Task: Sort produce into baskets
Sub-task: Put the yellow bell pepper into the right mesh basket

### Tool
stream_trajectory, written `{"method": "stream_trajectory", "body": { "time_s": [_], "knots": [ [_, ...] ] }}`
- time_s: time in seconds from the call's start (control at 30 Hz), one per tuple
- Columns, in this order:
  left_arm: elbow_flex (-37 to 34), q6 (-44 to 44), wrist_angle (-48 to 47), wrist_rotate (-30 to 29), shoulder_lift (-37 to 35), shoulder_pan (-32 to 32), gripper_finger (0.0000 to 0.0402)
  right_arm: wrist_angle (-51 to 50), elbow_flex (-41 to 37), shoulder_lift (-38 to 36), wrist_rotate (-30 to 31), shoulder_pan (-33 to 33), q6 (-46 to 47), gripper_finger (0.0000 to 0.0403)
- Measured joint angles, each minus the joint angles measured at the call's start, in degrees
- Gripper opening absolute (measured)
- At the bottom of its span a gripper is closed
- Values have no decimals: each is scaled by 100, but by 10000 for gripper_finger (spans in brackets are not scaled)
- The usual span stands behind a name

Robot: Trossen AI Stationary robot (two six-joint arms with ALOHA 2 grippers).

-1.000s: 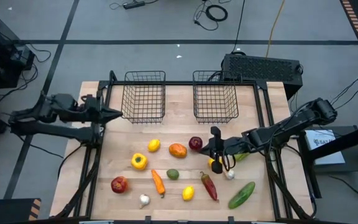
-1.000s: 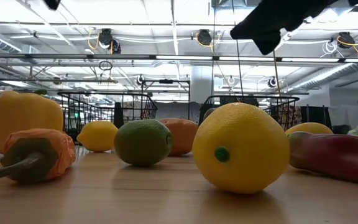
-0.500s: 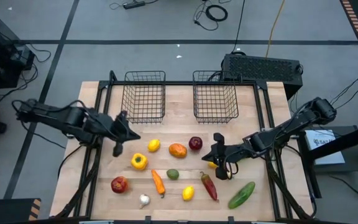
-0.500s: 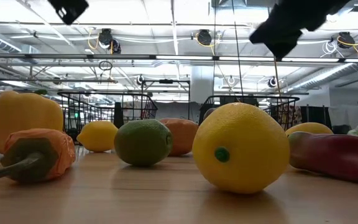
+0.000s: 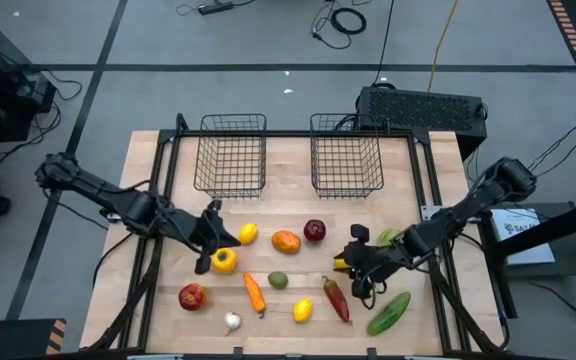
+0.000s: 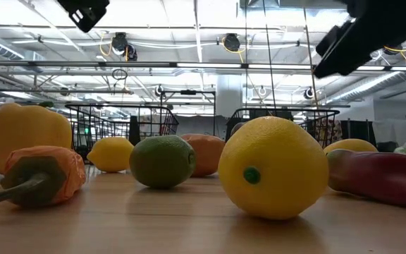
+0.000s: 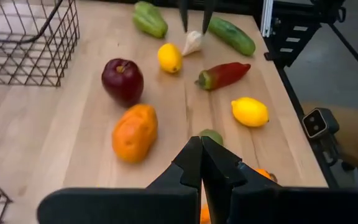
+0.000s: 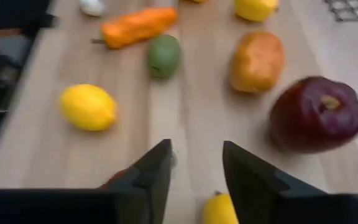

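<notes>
Produce lies loose on the wooden table [image 5: 183, 320]: a yellow pepper [image 5: 224, 260], lemons [image 5: 248, 233] [image 5: 302, 310], an orange fruit [image 5: 286, 241], a dark red apple [image 5: 314, 231], a lime [image 5: 278, 280], a long orange pepper, a chilli [image 5: 336, 298], a cucumber [image 5: 389, 313], a red apple [image 5: 192, 296] and garlic [image 5: 232, 322]. Two empty wire baskets [image 5: 231, 155] [image 5: 347, 155] stand at the far edge. My left gripper [image 5: 223, 240] [image 7: 201, 163] hangs shut beside the yellow pepper. My right gripper [image 5: 353, 265] [image 8: 197, 168] is open above a small lemon [image 8: 219, 211].
A green vegetable [image 5: 388, 237] lies beside the right arm. In the left wrist view another garlic [image 7: 192, 42] sits under the right gripper's fingers. Bare wood shows between the baskets and the produce. A dark box [image 5: 423, 108] stands behind the right basket.
My left gripper has swung from beside the left basket toward the table's near edge and middle, sinking toward the yellow pepper and the lemon. My right gripper has shifted a little toward the near edge and down, over the small lemon. No produce has moved.
</notes>
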Motion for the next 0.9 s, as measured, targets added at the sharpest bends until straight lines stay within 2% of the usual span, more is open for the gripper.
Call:
{"method": "stream_trajectory", "body": {
  "time_s": [0.2, 0.37, 0.57, 0.8, 0.9],
  "knots": [
    [2, 14, 220, -23, 514, -170, 8, 34, -2, 502, 349, 20, 81, 207],
    [2, 11, 287, -34, 976, -296, 10, 33, -2, 700, 440, 15, 126, 240],
    [0, -140, 421, -863, 1369, -440, 32, 89, 0, 713, 615, -87, 228, 252],
    [0, -683, 317, -975, 1544, -500, 105, 409, 0, 713, 618, -163, 60, 252],
    [69, -1064, -208, -964, 1478, -584, 145, 588, 0, 714, 610, -163, -82, 251]
  ]
}}
